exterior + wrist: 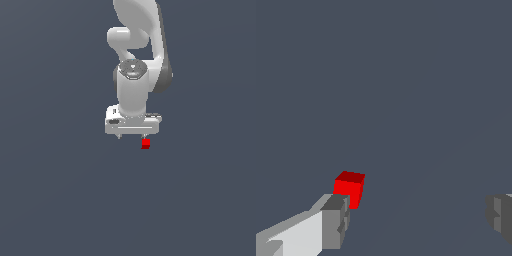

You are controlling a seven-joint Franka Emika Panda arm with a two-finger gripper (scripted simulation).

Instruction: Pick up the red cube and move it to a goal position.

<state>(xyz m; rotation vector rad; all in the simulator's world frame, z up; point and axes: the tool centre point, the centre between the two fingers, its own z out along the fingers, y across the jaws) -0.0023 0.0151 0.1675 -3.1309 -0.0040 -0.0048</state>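
The red cube is a tiny bright red block on the plain grey floor, just below the fingertip on the exterior view's right. My white gripper hangs over it with its fingers pointing down and its jaws spread wide. In the wrist view the red cube lies just beyond one grey fingertip, partly hidden by it, and not between the two fingers. The other fingertip is far across the gap. My gripper holds nothing.
The white arm rises behind the gripper at the top of the exterior view. The grey floor shows no other objects.
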